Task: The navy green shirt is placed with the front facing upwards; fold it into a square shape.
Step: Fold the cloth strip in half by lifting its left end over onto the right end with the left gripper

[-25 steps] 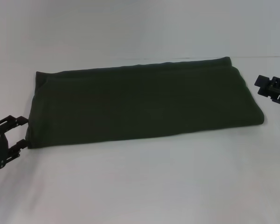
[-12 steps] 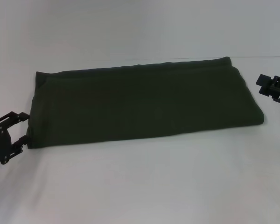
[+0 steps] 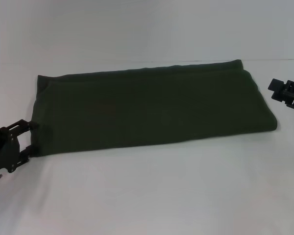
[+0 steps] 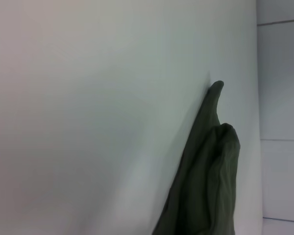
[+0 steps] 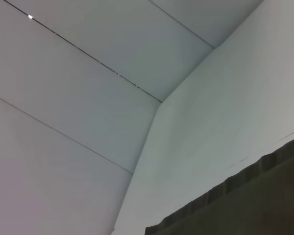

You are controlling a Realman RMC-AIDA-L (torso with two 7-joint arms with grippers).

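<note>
One big thing is seen: the navy green shirt (image 3: 147, 107), laid flat on the white table (image 3: 152, 191) as a long folded band, plain side up. It is judged to be soft, light and floppy, so it will sag when lifted. The left gripper (image 3: 31, 136) is held with its fingers (image 3: 33, 125) spread apart, one to each side of the shirt's near end corner; a good hold could be taken there. The right gripper (image 3: 276, 90) is kept just off the far end; its fingers cannot be made out.
</note>
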